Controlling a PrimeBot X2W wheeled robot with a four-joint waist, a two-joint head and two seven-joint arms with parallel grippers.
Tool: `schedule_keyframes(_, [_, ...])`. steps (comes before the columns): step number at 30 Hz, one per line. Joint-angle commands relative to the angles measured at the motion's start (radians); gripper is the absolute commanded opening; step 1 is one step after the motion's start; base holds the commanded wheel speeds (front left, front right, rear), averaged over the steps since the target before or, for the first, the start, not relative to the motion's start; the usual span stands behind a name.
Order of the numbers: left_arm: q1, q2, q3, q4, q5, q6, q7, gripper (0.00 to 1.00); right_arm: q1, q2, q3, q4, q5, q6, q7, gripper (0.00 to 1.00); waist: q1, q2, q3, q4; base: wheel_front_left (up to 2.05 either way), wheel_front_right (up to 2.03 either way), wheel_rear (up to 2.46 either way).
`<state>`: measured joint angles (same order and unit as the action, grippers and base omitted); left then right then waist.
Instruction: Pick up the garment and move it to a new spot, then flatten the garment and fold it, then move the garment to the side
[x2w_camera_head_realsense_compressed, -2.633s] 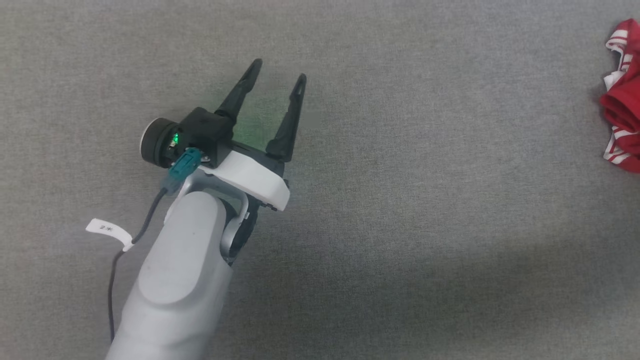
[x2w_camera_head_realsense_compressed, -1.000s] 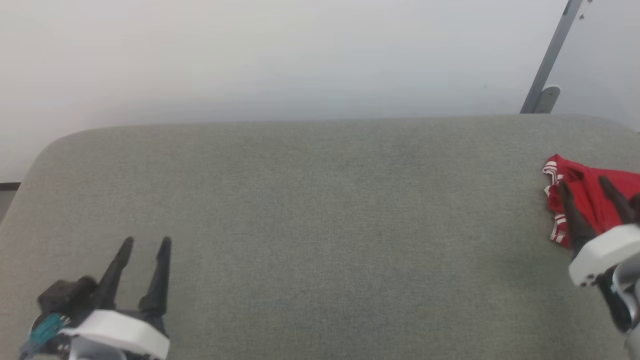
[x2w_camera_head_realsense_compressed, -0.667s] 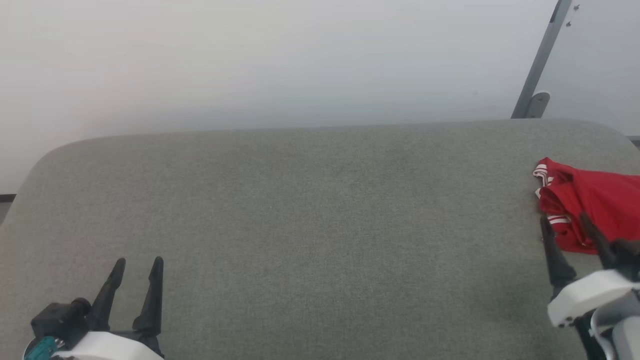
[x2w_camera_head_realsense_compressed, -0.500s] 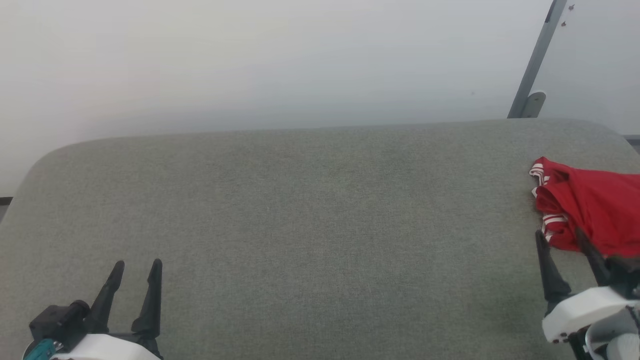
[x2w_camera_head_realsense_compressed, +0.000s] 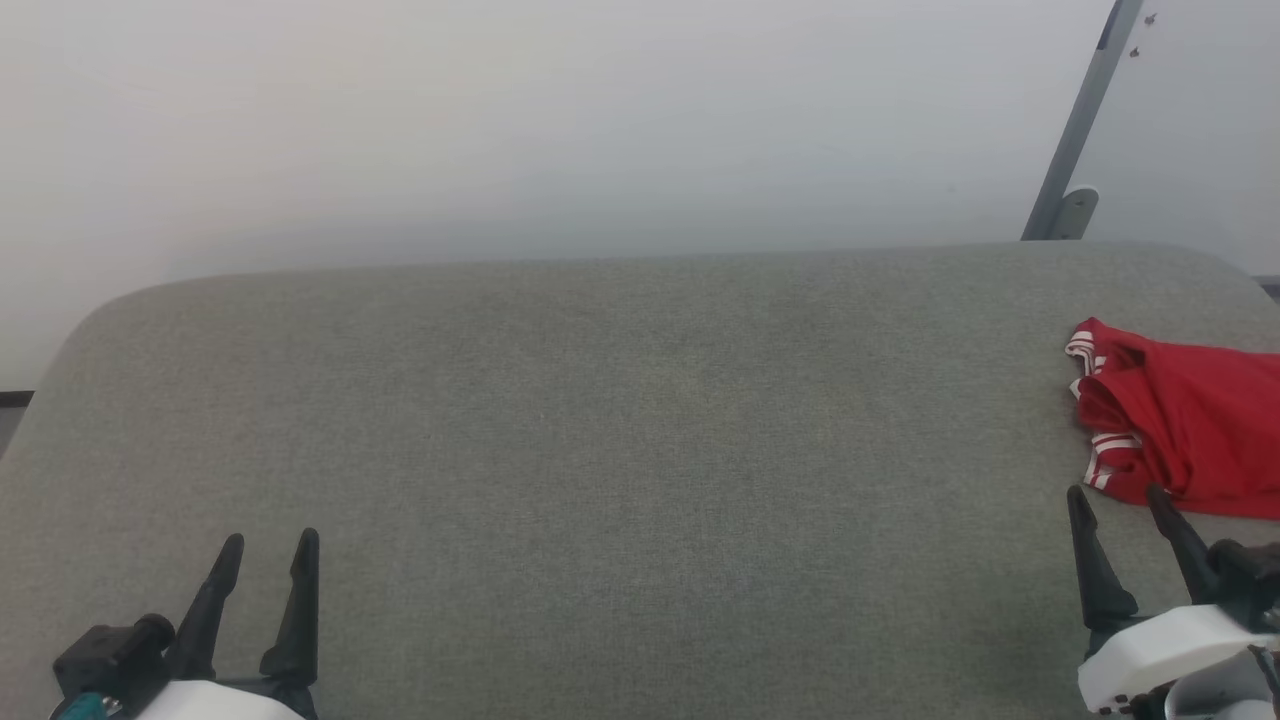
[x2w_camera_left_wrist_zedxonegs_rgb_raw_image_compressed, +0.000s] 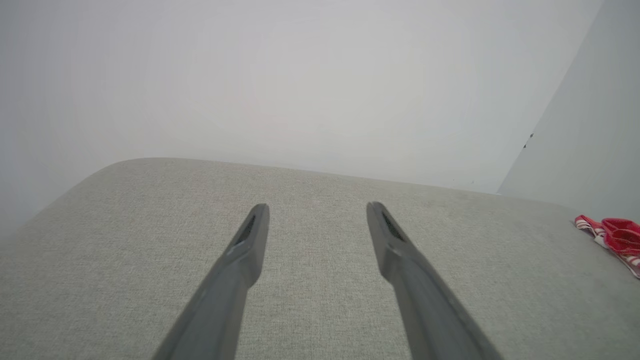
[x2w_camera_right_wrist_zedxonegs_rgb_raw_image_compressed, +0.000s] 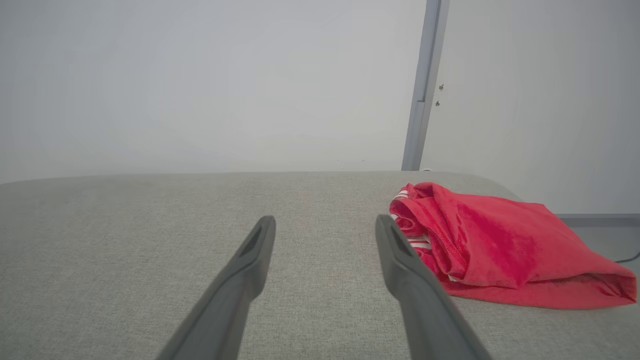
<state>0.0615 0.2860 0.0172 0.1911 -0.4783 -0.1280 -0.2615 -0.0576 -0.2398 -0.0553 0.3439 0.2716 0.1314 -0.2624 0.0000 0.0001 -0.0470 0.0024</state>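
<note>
The garment (x2w_camera_head_realsense_compressed: 1180, 420) is a bright red jersey with red-and-white striped trim, lying loosely folded at the right end of the grey padded table (x2w_camera_head_realsense_compressed: 620, 420). In the right wrist view the garment (x2w_camera_right_wrist_zedxonegs_rgb_raw_image_compressed: 495, 245) lies just right of my fingers. My right gripper (x2w_camera_head_realsense_compressed: 1113, 492) is open at the lower right, its tips just short of the cloth and touching nothing. My left gripper (x2w_camera_head_realsense_compressed: 270, 540) is open at the lower left over bare fabric, far from the garment (x2w_camera_left_wrist_zedxonegs_rgb_raw_image_compressed: 612, 235).
A pale wall rises behind the table's rounded far edge. A grey metal post (x2w_camera_head_realsense_compressed: 1080, 130) leans at the back right corner, and the post (x2w_camera_right_wrist_zedxonegs_rgb_raw_image_compressed: 425, 85) stands behind the garment in the right wrist view. The table's right edge runs close by the garment.
The head camera rose from a close downward look to the whole table. Over the last second both grippers slid down the view; the right one drew back off the garment, which stayed put.
</note>
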Motion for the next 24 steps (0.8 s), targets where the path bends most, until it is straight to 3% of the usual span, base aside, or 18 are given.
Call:
schedule_keyframes(1, [0.017,0.001,0.001,-0.007,-0.001,-0.003,-0.005,1.00,0.014,0.006,-0.004,-0.007,-0.004,-0.001,-0.002,1.00,0.0000,-0.0001,0.001,0.004,0.00,0.00,0.00])
schedule_keyframes(8, [0.018,-0.003,0.013,-0.024,0.007,-0.003,-0.005,1.00,0.014,0.014,-0.011,-0.011,-0.010,-0.001,-0.002,1.00,0.0000,-0.0001,0.004,0.013,0.00,0.00,0.00])
schedule_keyframes(9, [0.013,-0.005,0.011,-0.024,0.004,0.000,0.000,0.00,0.012,0.012,-0.011,-0.009,-0.008,0.000,0.000,0.00,0.0000,-0.0001,0.004,0.013,0.00,0.00,0.00])
schedule_keyframes(13, [0.026,-0.031,0.002,0.010,0.000,0.000,0.005,0.00,0.032,0.032,-0.008,0.023,-0.006,0.000,0.004,0.00,0.0000,-0.0001,0.004,0.014,0.00,0.00,0.00])
schedule_keyframes(24, [-0.008,-0.063,0.018,0.016,-0.183,0.000,0.065,0.00,0.015,0.057,-0.020,0.004,0.211,0.000,0.067,0.00,0.0000,-0.0001,0.008,0.012,0.00,0.00,0.00])
